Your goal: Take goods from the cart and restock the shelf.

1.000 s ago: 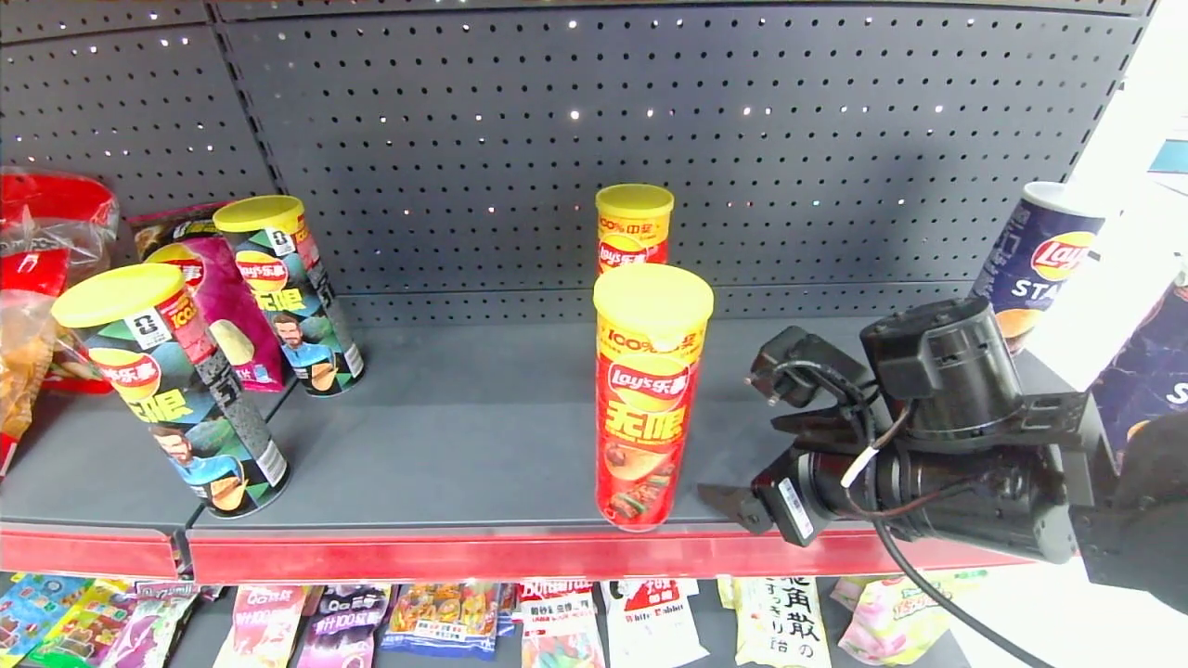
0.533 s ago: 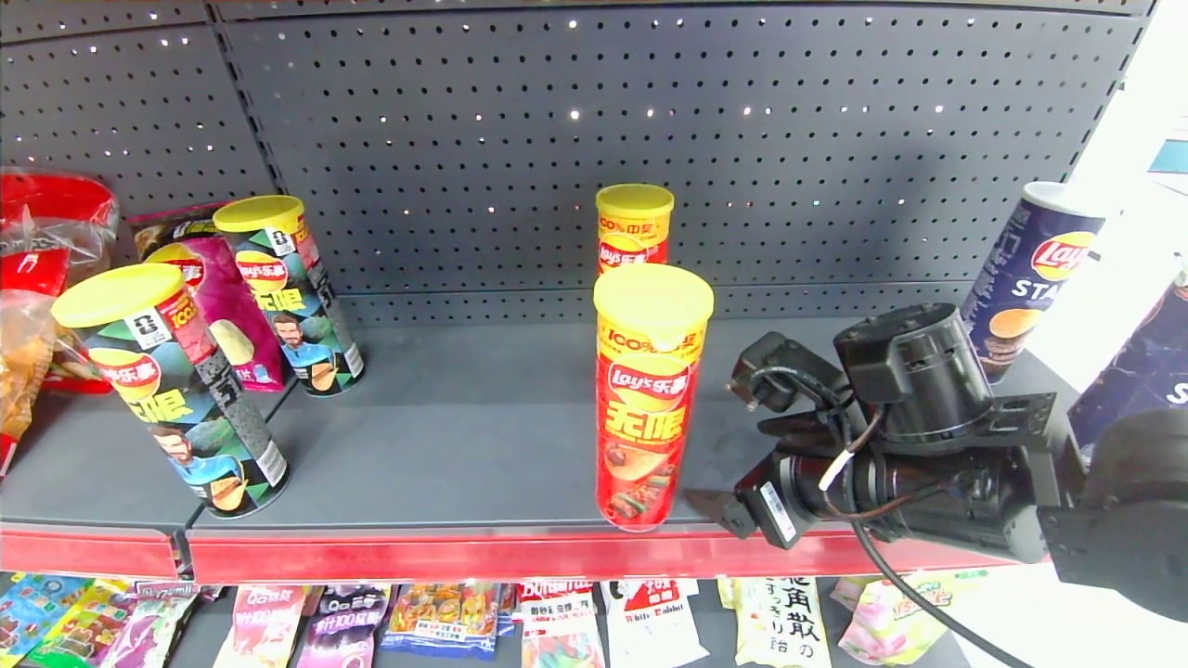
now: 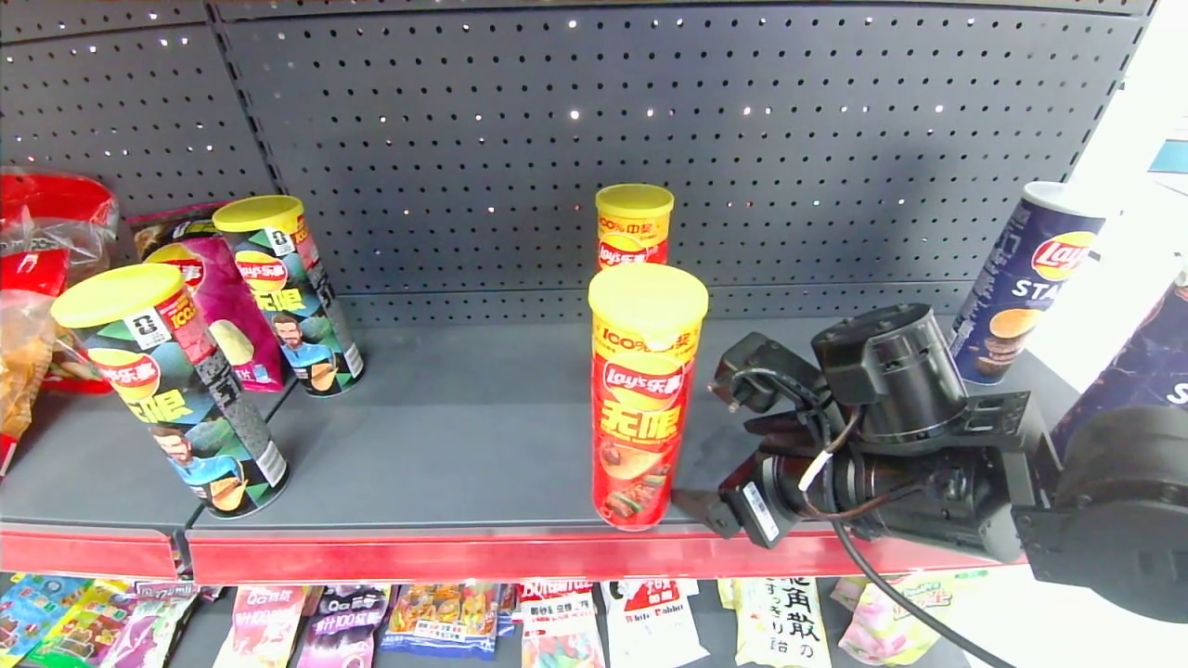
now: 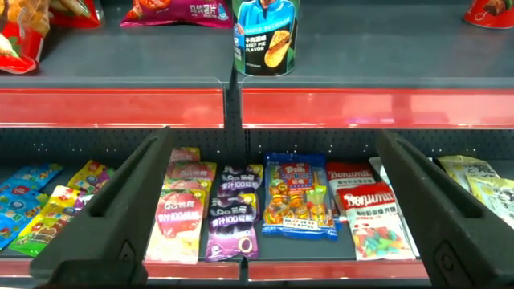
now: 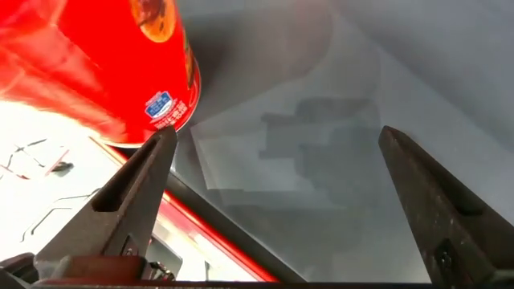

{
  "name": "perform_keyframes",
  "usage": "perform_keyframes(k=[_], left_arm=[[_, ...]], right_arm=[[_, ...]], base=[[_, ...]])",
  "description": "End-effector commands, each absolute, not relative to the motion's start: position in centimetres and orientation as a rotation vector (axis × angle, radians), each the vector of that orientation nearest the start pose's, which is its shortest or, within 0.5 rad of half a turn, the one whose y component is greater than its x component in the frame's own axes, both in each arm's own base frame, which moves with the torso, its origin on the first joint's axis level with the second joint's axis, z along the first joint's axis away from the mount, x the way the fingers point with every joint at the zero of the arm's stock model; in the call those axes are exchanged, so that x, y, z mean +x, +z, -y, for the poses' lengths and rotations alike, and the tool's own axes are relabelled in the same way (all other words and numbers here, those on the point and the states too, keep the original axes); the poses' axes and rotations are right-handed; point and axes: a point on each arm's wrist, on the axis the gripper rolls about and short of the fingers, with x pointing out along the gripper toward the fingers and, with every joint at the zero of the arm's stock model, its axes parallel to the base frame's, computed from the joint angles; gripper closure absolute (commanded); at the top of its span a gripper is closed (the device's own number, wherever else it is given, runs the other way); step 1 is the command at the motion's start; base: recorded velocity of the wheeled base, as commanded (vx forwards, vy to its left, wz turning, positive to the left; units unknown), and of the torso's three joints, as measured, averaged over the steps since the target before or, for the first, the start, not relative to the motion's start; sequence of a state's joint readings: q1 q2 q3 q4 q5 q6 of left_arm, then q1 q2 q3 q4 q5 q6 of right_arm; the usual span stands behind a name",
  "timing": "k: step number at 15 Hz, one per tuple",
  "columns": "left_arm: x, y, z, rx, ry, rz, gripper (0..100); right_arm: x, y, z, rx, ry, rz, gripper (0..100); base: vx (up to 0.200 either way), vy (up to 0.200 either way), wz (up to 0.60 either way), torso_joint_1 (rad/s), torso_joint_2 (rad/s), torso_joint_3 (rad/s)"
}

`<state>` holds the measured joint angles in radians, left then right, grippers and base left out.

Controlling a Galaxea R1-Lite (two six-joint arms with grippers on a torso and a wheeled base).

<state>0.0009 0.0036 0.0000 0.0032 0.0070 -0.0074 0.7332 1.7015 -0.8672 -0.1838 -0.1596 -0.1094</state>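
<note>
**Right gripper** (image 3: 715, 461): jaws released and spread wide, grasping nothing. The red chip can (image 3: 645, 399) stands at the front edge of the shelf (image 3: 445, 436). It is just beside one jaw tip and outside the gap between the jaws; contact cannot be confirmed. A second red can (image 3: 634, 225) stands beyond the first, farther from the jaws. A blue can (image 3: 1021, 269) stands well apart, behind the wrist.

**Left gripper** (image 4: 273, 136): jaws released and empty, facing the snack bags (image 4: 293, 201). One printed can (image 4: 265, 36) stands on the shelf above them.
</note>
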Motion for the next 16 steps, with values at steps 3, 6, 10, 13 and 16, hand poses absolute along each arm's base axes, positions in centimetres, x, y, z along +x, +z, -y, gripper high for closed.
perform_keyframes(k=[3, 6, 10, 13, 16], left_arm=[[-2.26, 7.52, -0.01, -0.008, 0.009, -0.006, 0], [-2.26, 7.52, -0.01, -0.008, 0.009, -0.006, 0], [-2.26, 7.52, -0.01, -0.008, 0.009, -0.006, 0], [-2.26, 7.52, -0.01, -0.008, 0.009, -0.006, 0], [-2.26, 7.52, -0.01, -0.008, 0.009, -0.006, 0]], right_arm=[[22.01, 15.57, -19.78, -0.392, 0.597, -0.566, 0], [22.13, 15.48, -19.8, -0.394, 0.591, -0.567, 0], [22.38, 15.52, -19.61, -0.395, 0.562, -0.566, 0], [22.77, 15.54, -19.95, -0.394, 0.56, -0.558, 0], [22.97, 15.66, -20.19, -0.391, 0.561, -0.552, 0]], base=[[0.0, 0.0, 0.0, 0.0, 0.0, 0.0], [0.0, 0.0, 0.0, 0.0, 0.0, 0.0], [0.0, 0.0, 0.0, 0.0, 0.0, 0.0], [0.0, 0.0, 0.0, 0.0, 0.0, 0.0], [0.0, 0.0, 0.0, 0.0, 0.0, 0.0]])
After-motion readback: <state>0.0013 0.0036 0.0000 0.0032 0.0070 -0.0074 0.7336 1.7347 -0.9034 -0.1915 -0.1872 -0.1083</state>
